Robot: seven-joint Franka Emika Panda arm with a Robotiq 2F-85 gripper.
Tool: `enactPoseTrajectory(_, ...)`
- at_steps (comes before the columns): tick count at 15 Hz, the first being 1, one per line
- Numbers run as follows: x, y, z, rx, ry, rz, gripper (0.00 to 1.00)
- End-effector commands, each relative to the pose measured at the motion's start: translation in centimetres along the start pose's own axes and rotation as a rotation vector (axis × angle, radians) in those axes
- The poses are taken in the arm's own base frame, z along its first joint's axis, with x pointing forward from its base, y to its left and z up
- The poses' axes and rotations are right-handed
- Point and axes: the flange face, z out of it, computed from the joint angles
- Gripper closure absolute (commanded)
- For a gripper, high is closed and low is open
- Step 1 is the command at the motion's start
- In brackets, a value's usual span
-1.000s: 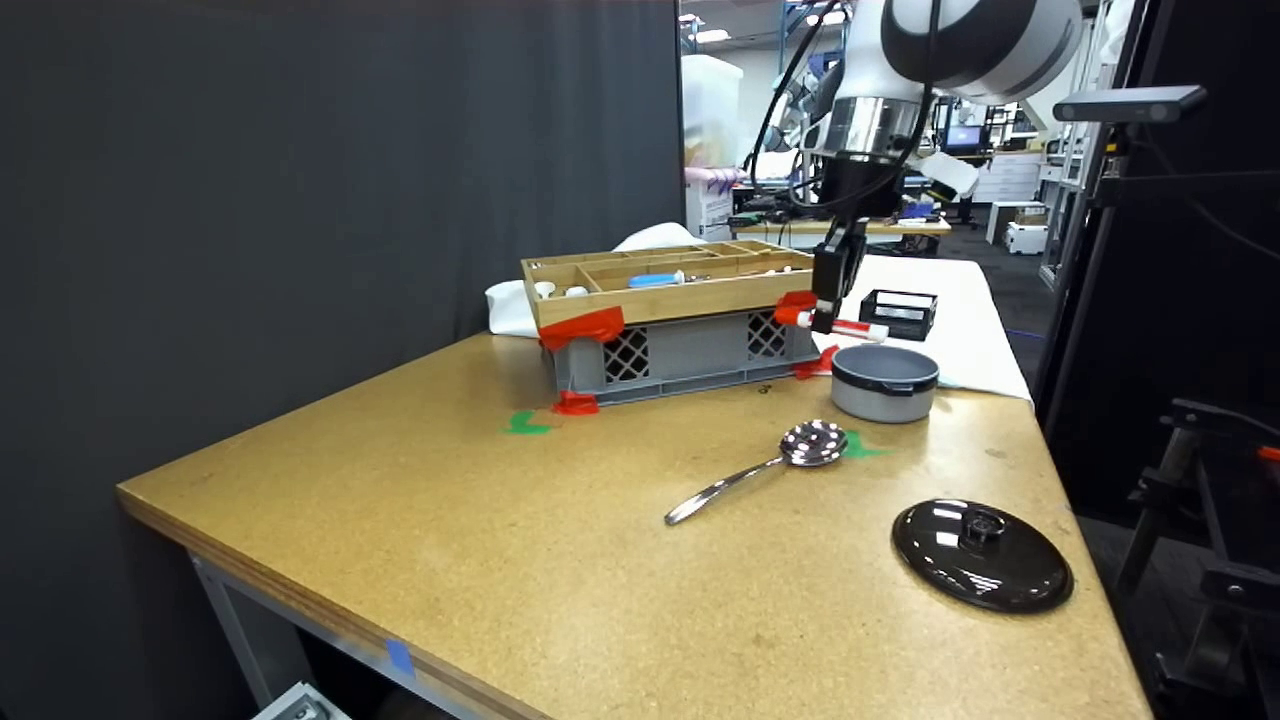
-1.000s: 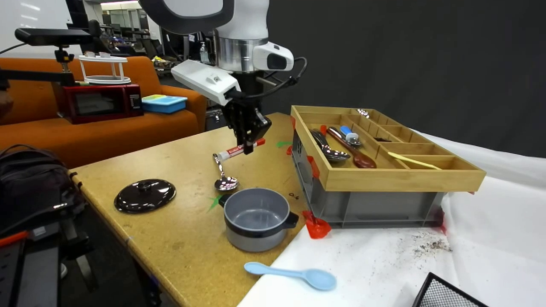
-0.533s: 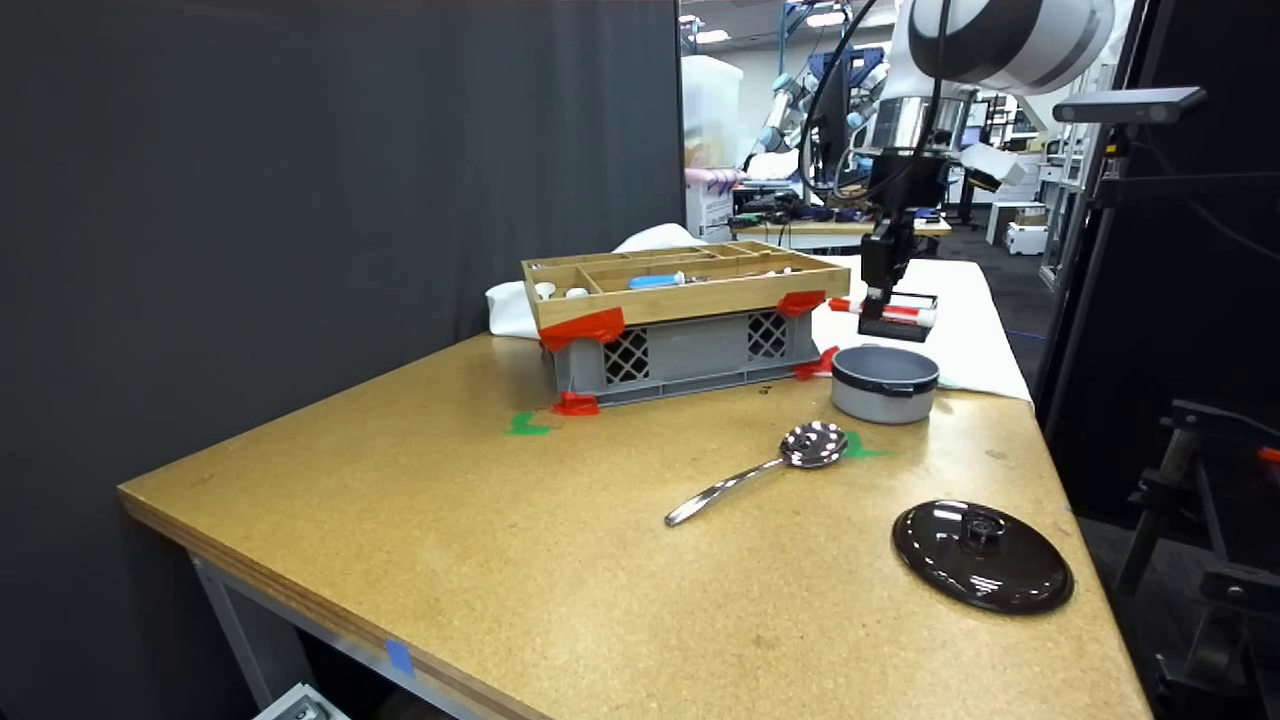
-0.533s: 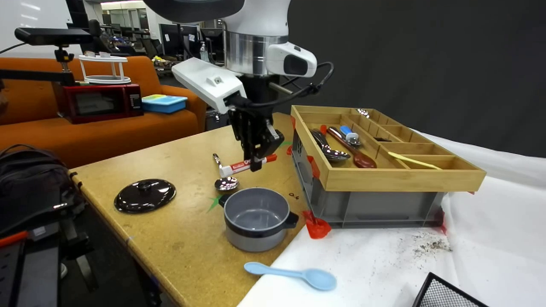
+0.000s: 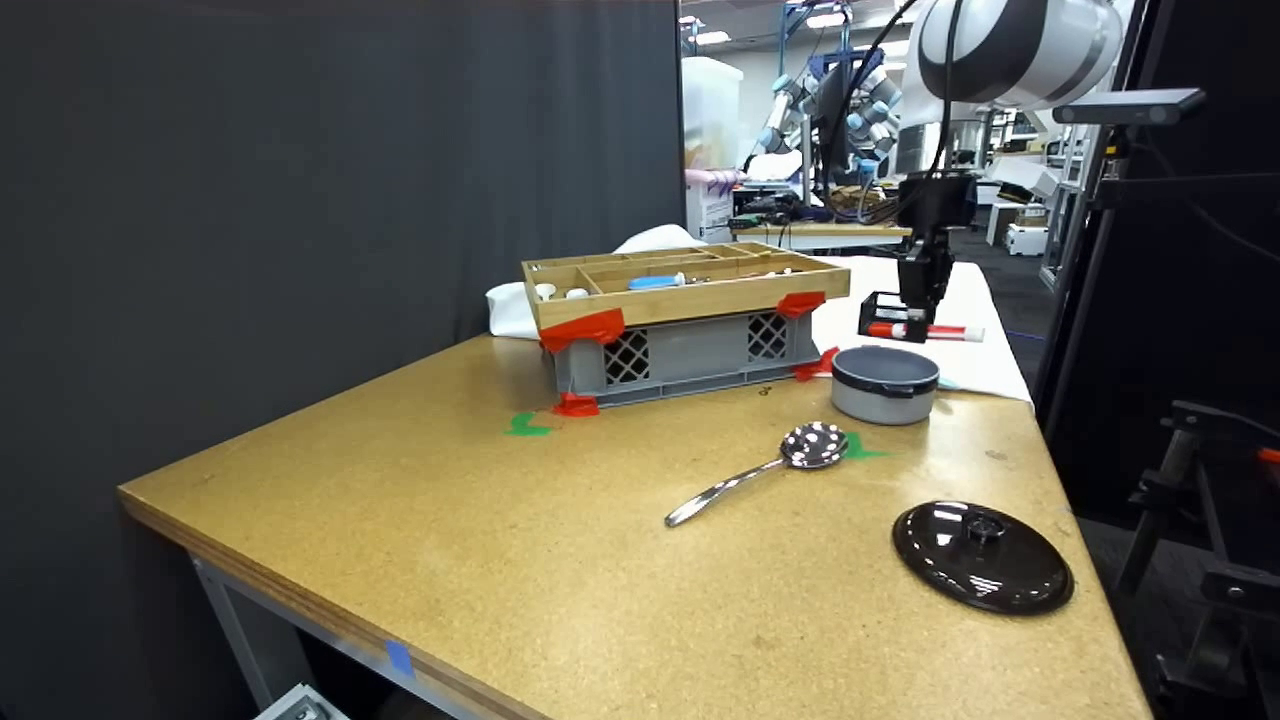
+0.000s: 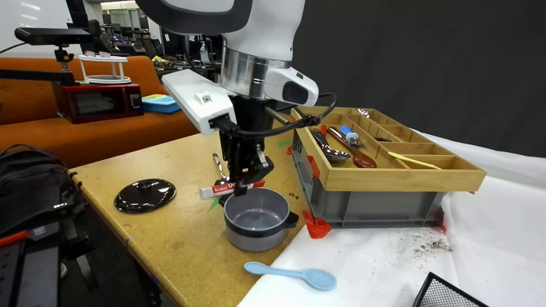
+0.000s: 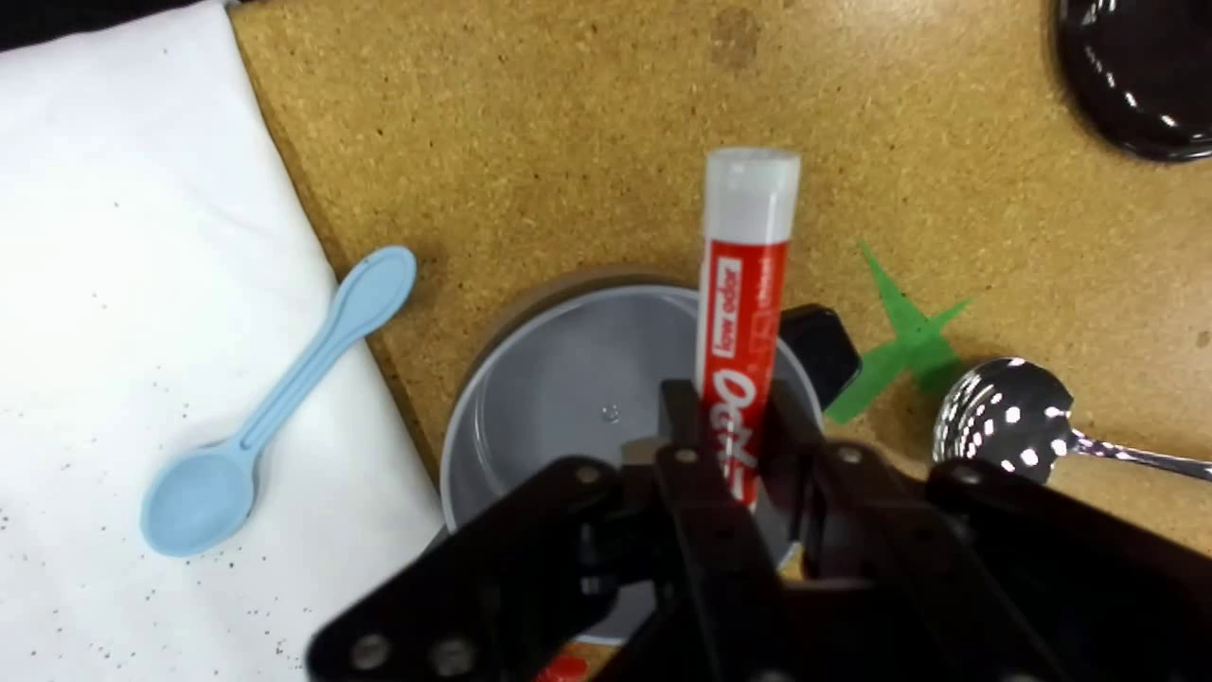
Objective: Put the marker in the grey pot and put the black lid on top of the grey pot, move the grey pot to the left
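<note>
My gripper (image 5: 916, 330) is shut on the red marker (image 5: 955, 333) with its white end, and holds it roughly level in the air. In an exterior view the gripper (image 6: 242, 190) and marker (image 6: 213, 191) are at the far rim of the grey pot (image 6: 256, 239), from that camera. In the wrist view the marker (image 7: 746, 275) stands out from the fingers, over the right part of the open pot (image 7: 568, 379); its white end reaches past the rim. The pot looks empty. The black lid (image 5: 985, 560) lies flat on the table, knob up, apart from the pot; it also shows (image 6: 145, 196).
A shiny metal spoon (image 5: 815, 445) lies beside the pot. A light blue spoon (image 6: 318, 279) lies partly on the white cloth. A grey crate (image 6: 384, 209) bearing a wooden utensil tray (image 6: 396, 181) stands close to the pot. A black mesh basket (image 6: 445, 294) is on the cloth.
My gripper has carried the marker away from above the table's middle and lowered it to the pot, turning it a little. The pot, lid and spoons have not moved.
</note>
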Motion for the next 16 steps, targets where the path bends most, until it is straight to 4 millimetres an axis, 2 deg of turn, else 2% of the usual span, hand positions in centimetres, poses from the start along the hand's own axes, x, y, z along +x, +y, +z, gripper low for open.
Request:
enactPoseTrajectory(1, 1.4, -0.1, 0.9, 0.006, -0.025, -0.011, 0.95)
enactPoseTrajectory(7, 4.5, -0.7, 3.1, 0.009, -0.025, -0.026, 0.95)
enactPoseTrajectory(11, 5.1, 0.0, 4.4, 0.010, -0.047, -0.002, 0.95)
enactPoseTrajectory(15, 4.8, 0.6, 5.1, 0.014, -0.058, 0.017, 0.95)
enactPoseTrajectory(16, 4.8, 0.7, 5.0, 0.017, -0.058, 0.021, 0.56)
